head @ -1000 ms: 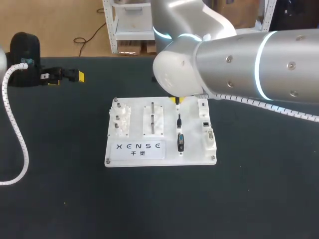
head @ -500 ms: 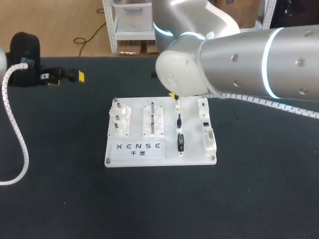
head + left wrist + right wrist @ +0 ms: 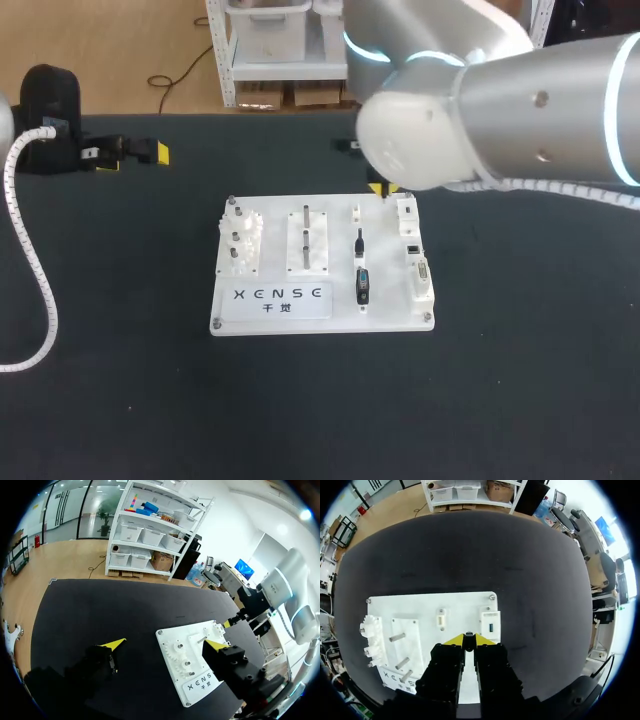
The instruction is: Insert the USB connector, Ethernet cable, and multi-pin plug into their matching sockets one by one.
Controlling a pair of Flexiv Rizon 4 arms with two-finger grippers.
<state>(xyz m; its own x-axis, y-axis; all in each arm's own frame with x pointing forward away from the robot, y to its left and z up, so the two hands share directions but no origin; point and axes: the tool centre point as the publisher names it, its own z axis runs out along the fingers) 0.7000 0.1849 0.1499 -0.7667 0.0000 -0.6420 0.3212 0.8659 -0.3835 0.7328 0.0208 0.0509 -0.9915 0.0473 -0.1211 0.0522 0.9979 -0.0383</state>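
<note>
The white board (image 3: 320,300) lies mid-table. On it stand the black Ethernet plug (image 3: 359,243) and the black multi-pin plug (image 3: 363,286) in their holders. The sockets (image 3: 418,270) line its right edge. My right gripper (image 3: 383,188) hangs over the board's far right end, beside the USB socket block (image 3: 407,211). In the right wrist view this gripper (image 3: 468,639) is shut on a small dark USB connector (image 3: 468,635), with the socket block (image 3: 490,624) just ahead to one side and the bare USB holder (image 3: 440,619) to the other. My left gripper (image 3: 135,152) rests far left, open (image 3: 166,643).
Gear and peg fixtures (image 3: 240,242) and a post block (image 3: 308,240) fill the board's left half. A white coiled hose (image 3: 35,260) from my left arm trails over the dark table at the left. My right arm's bulk (image 3: 500,110) overhangs the table's far right.
My right arm has swung to the right, from over the USB holder to beside the socket block, with the connector in its fingers. The left arm has stayed still.
</note>
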